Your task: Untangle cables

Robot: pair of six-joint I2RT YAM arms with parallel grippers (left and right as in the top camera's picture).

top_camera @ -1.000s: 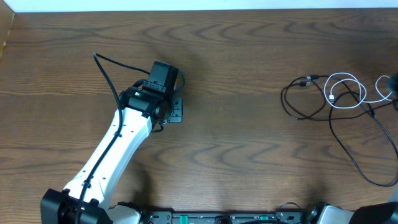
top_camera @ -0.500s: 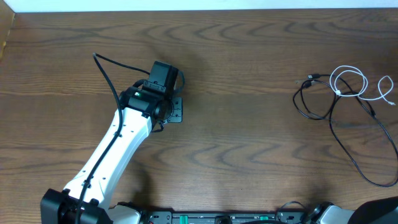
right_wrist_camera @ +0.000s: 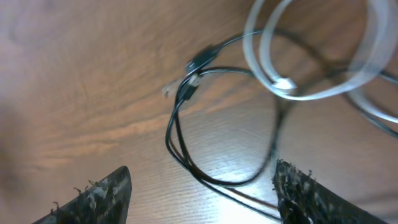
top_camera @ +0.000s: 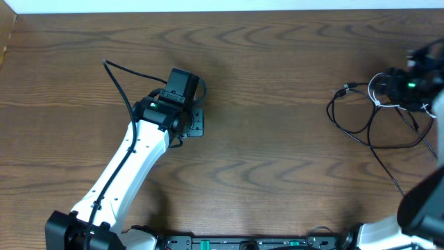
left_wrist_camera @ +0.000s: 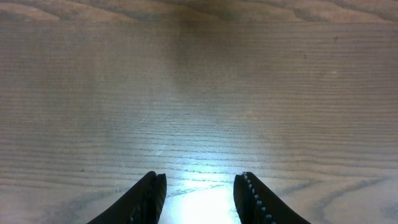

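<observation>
Left gripper: fingers apart, nothing between them. Sat well above bare table, well left of the black cable.
Open room: a wide stretch of bare wood ran from the left gripper to the black cable. More bare wood lay on the near side of the black cable's loop.
Right gripper: fingers wide apart, gripping nothing. Hovered above the black cable's loop, with the loop showing between the two fingers.
Black cable: loose on the wood in a doubled loop. In the overhead view a tail ran off toward the near right.
Plugs: small dark connectors at the far-left end of the black cable's loop, lying close together.
White cable: coiled in rings and crossing over the far-right part of the black cable. Blurred, so I couldn't tell whether it threaded through.
Far edge: ran well beyond the black cable, with a pale strip behind it.
Right edge: not in view. The black cable reached nearly to the overhead picture's right border.
</observation>
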